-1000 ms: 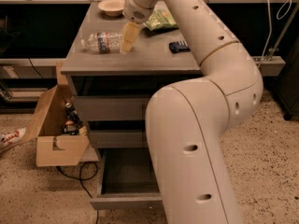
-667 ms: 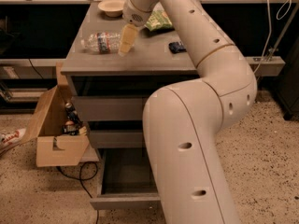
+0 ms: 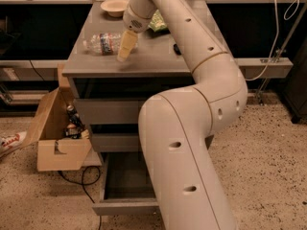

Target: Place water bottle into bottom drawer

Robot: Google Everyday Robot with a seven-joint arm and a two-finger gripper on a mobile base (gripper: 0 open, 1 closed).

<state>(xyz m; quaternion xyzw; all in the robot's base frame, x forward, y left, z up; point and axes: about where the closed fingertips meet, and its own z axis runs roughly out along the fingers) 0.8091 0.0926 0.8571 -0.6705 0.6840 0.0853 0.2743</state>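
1. The water bottle lies on its side on the table; I judge it is not yet gripped.
2. The gripper has dipped closer to the bottle's right end. I cannot tell how open it is.
3. The bottom drawer stands pulled out, ready.

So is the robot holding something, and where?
Nothing, it seems. The gripper hangs beside one end of the water bottle, which lies on the cabinet top.

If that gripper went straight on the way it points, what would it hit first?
Probably the cabinet top, right beside the water bottle; the gripper tilts down at bare surface there, though depth is unclear.
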